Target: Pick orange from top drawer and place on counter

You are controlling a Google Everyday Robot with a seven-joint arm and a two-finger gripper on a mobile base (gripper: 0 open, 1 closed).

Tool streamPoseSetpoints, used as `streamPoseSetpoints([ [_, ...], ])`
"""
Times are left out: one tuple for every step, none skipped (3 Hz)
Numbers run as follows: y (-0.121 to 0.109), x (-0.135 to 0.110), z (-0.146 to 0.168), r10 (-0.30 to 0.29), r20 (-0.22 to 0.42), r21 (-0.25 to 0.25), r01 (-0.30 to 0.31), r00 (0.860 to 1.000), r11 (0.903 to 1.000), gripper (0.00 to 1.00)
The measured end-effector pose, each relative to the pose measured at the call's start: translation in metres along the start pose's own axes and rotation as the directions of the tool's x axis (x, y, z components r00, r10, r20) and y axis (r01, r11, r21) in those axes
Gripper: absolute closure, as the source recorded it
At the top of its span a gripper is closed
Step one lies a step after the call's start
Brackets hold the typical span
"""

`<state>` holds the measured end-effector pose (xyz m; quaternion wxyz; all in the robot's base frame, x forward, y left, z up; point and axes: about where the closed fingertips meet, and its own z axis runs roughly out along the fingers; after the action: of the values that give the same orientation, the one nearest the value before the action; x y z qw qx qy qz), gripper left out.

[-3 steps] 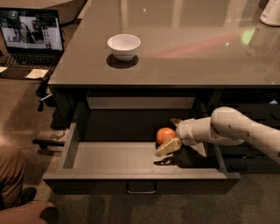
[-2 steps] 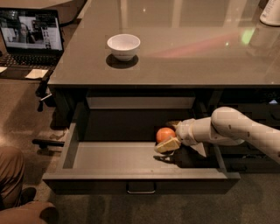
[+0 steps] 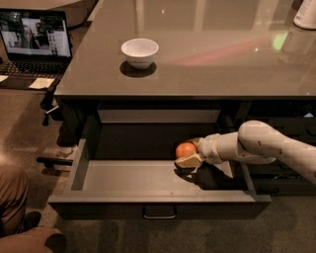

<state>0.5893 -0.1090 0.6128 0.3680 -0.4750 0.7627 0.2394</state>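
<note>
The top drawer (image 3: 123, 180) is pulled open below the counter (image 3: 212, 64). The orange (image 3: 183, 148) sits at the right back of the drawer floor. My gripper (image 3: 188, 152) reaches in from the right, low inside the drawer, and is closing on the orange. One tan finger (image 3: 189, 160) lies in front of the orange and the other is behind it. The orange is still low, at the drawer floor.
A white bowl (image 3: 139, 51) stands on the counter at the left back. A laptop (image 3: 33, 42) is open at the far left. A person's leg (image 3: 12, 197) is at the bottom left. A white object (image 3: 306, 15) stands at the counter's far right corner.
Almost nothing has moved. My gripper stays at the orange in the same spot in the drawer.
</note>
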Motion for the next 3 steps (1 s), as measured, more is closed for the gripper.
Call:
streamPoseSetpoints([
  [0.0,-0.004,-0.006,-0.007,-0.001,0.006,0.007,1.0,1.0,0.91],
  [-0.007,-0.02,-0.029,-0.044,0.006,0.025,0.043,0.999,0.9987,1.0],
  [-0.024,-0.044,-0.065,-0.104,0.005,0.061,0.103,0.995,0.9928,1.0],
])
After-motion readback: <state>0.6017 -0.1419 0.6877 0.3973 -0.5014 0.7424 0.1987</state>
